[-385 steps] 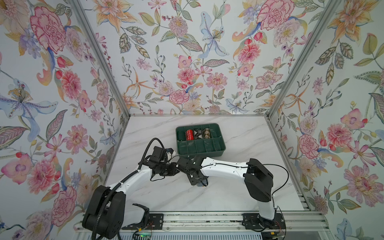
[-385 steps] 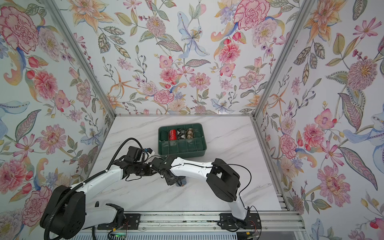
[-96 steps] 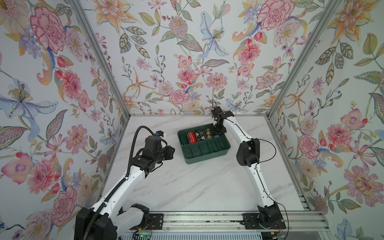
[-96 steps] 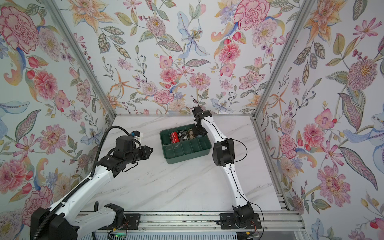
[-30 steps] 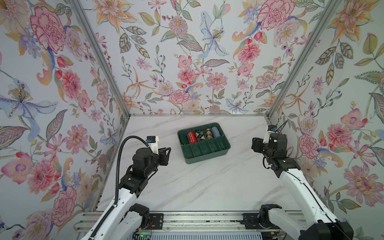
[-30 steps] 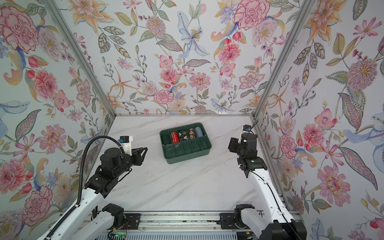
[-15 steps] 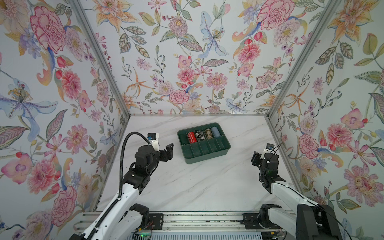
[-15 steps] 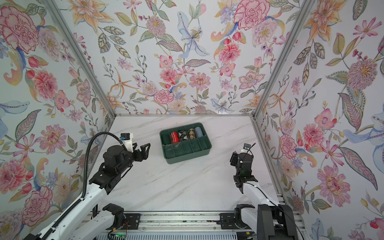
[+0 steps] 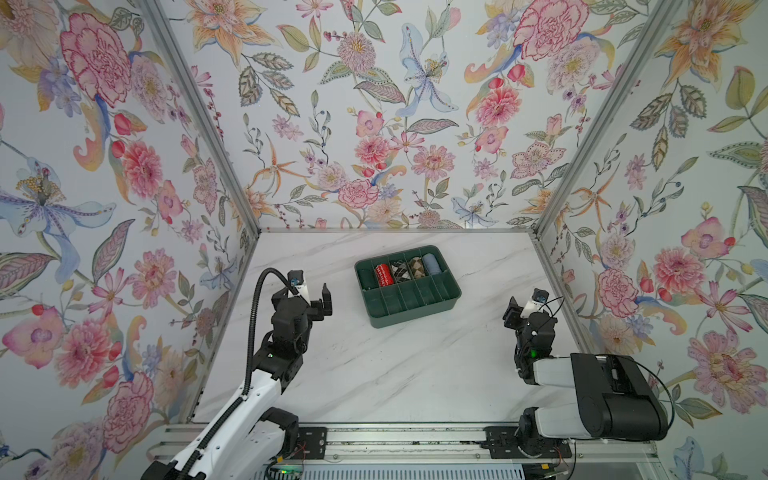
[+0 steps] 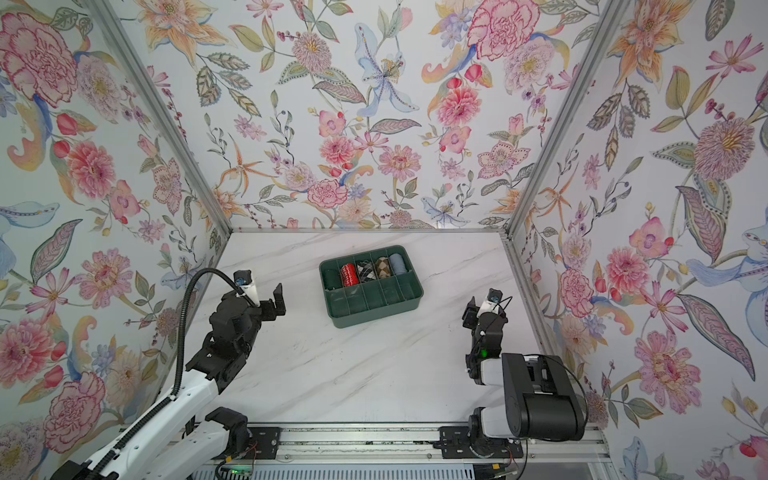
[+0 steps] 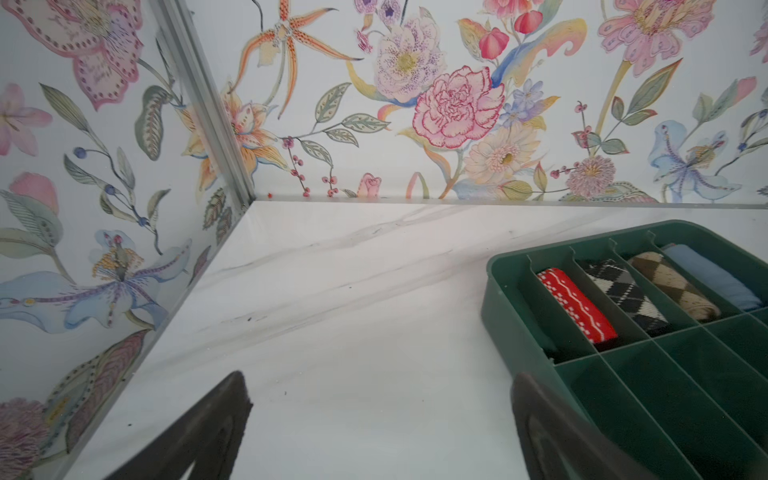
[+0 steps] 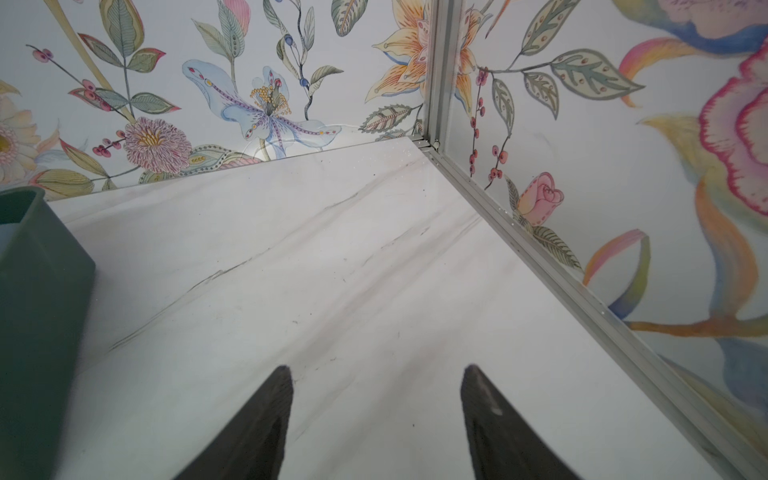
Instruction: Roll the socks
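Though empty, left end effector (image 11: 379, 376) and right end effector (image 12: 377, 368) agape.

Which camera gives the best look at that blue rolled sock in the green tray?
The left wrist view: the blue sock roll is close and large there. Both top views show it small. The right wrist view shows only the tray's wall.

Marble tabletop (image 9: 395, 374), one obstacle: a green divided tray (image 9: 415, 321) set toward the back. A grey-blue sock roll (image 9: 431, 264) and three patterned bundles (image 9: 392, 272) take up its back row, while the front compartments stand free. Open surface runs before the tray and along both sides, hemmed by floral walls (image 9: 124, 208). The left gripper (image 9: 312, 296) and right gripper (image 9: 524, 305), jaws apart, flank the tray, each with a gap to it.
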Robot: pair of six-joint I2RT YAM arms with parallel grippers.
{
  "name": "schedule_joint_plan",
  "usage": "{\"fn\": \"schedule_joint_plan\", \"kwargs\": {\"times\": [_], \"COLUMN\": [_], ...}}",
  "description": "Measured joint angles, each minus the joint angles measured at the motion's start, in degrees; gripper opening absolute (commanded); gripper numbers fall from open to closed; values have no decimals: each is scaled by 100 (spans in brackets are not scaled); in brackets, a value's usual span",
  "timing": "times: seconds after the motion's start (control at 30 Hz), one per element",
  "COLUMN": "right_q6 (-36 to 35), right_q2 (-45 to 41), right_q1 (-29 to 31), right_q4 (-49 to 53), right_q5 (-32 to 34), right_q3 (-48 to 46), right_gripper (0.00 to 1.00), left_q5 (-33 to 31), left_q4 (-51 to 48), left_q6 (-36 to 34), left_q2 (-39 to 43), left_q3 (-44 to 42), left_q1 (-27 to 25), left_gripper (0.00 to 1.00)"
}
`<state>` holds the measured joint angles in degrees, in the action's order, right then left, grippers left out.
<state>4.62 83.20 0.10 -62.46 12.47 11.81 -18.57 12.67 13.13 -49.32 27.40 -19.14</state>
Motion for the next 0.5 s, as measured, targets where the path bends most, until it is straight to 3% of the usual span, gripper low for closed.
{"fn": "schedule_joint_plan", "kwargs": {"times": [0.2, 0.27, 0.3, 0.5], "right_q6": [-219, -240, -232, -374], "right_q2": [487, 529, 516, 527], "right_q1": [197, 210, 208, 326], "right_q4": [-424, -568, -535, -424], "right_q5": [63, 109, 129, 282], "right_q3": [28, 42, 59, 304], "right_gripper": [69, 80, 98, 99], "left_q5": [-573, -577, -581, -481], "left_q4": [1648, 2277, 2564, 4273], "left_q6": [-575, -649, -675, -881], "left_q2": [-243, -459, -599, -2009], "left_q3": [-984, -1292, -1410, -1899], "left_q1": [223, 444, 544, 949], "left_gripper": [99, 99, 99, 99]}}
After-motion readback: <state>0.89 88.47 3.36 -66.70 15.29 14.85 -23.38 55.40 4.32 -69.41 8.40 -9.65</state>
